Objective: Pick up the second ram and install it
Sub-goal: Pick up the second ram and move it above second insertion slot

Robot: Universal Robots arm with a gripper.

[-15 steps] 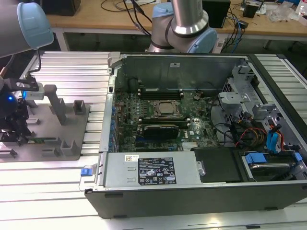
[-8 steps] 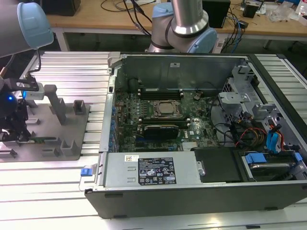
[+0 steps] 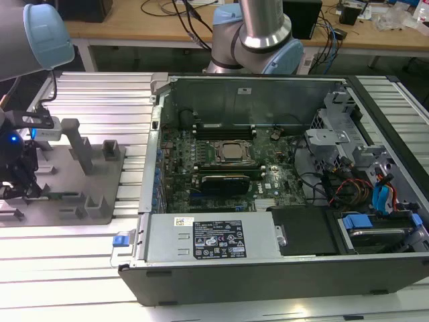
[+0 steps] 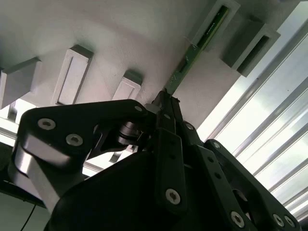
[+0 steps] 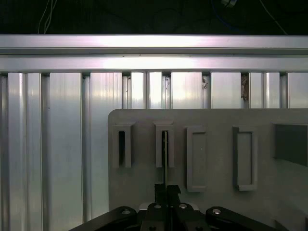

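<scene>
The second ram is a thin green stick standing on edge in a slot of the grey fixture plate. In the first wrist view the second ram is edge-on, a thin dark line running from a slot to the fingers. My gripper has its fingertips pressed together on the near end of the stick, and the gripper sits low over the plate. In the exterior view the gripper hangs over the fixture plate at the exterior view's left.
An open computer case lies to the exterior view's right of the plate. It holds a motherboard with memory slots, a processor socket and a black expansion card. Upright grey posts rise from the plate. Ribbed aluminium table lies all around.
</scene>
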